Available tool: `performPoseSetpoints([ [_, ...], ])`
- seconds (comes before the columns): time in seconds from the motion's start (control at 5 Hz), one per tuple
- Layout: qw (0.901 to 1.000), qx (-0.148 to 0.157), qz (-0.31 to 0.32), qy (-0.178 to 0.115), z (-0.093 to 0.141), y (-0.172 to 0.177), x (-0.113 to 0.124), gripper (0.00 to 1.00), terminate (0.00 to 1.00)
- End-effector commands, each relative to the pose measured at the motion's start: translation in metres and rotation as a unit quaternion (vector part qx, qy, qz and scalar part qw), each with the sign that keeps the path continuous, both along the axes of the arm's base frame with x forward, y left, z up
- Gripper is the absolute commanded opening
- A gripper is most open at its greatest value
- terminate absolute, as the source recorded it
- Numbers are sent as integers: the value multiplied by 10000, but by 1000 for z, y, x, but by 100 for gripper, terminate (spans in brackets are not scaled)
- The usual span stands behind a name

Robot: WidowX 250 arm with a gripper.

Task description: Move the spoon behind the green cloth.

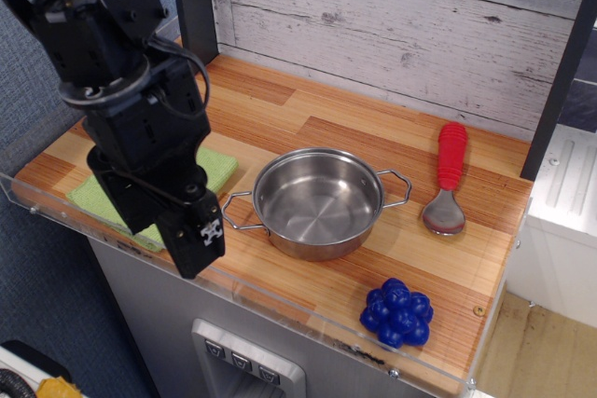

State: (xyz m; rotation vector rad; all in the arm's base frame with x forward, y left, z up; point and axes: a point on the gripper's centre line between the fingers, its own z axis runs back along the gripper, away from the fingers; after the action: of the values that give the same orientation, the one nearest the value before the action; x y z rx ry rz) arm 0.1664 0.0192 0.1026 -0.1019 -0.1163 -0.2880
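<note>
Spoon-moving has not begun, it seems: nearest the camera, the tool (198,241) hangs empty over the green cloth (216,168) at the tabletop's (280,104) left front, its fingers too dark and foreshortened to tell whether they stand apart or together. Farther right, past the steel pot (319,199), the spoon (448,182) lies flat, red handle pointing toward the back wall. The next move probably calls for crossing over the pot and descending on that handle.

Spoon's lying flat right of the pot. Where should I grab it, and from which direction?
Probably grip the spoon mid-way along its thick ribbed red handle, coming straight down, fingers closing across its width. It lies flat, handle toward the wall, clear of the pot; the metal bowl looks slipperier. The gripper is over the green cloth.
</note>
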Motion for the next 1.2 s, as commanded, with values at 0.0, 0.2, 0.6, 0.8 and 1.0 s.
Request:
performPoseSetpoints([
  [0.0,10000,0,0,0,0,0,0,100,0],
  [0.2,9997,-71,241,-18,4,-9,18,100,0],
  [0.6,9974,-140,486,-517,16,-22,68,100,0],
  [0.8,9924,-100,946,-779,17,-32,101,100,0],
  [1.0,9892,-407,1023,-969,6,-46,138,100,0],
])
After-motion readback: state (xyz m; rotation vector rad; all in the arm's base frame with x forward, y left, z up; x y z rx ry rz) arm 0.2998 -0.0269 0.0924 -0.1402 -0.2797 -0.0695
